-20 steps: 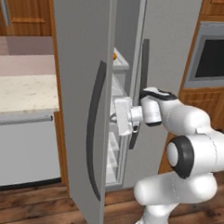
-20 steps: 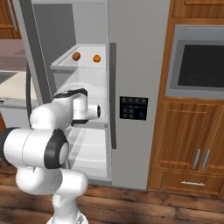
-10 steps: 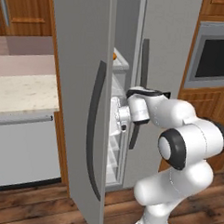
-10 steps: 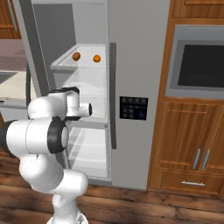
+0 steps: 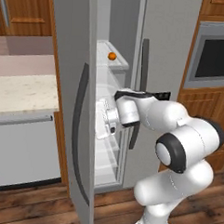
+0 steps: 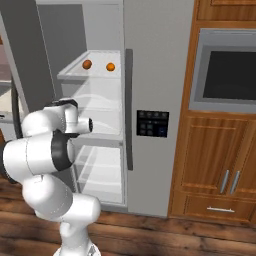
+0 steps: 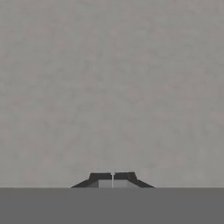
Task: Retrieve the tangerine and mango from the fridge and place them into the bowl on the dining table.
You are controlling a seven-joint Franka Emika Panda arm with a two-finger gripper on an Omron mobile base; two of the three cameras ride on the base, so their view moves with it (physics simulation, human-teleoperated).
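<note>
Two small orange fruits (image 6: 87, 64) are resting on the upper shelf (image 6: 92, 75) of the open fridge (image 6: 160, 60). The fingers (image 7: 113, 176) are being held fully shut on nothing, pressed near the grey door's inner face. Each fruit is judged light, smooth and liable to roll, best pinched gently across its middle.

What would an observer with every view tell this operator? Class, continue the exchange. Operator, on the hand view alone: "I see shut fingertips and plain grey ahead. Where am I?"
Observer: The gripper is at the fridge, pointing toward its open left door.
Operator: Any fruit in there?
Observer: Yes, an orange fruit and a second orange fruit sit apart on the upper shelf.
Operator: Level with my hand?
Observer: No, that shelf is above the hand.
</note>
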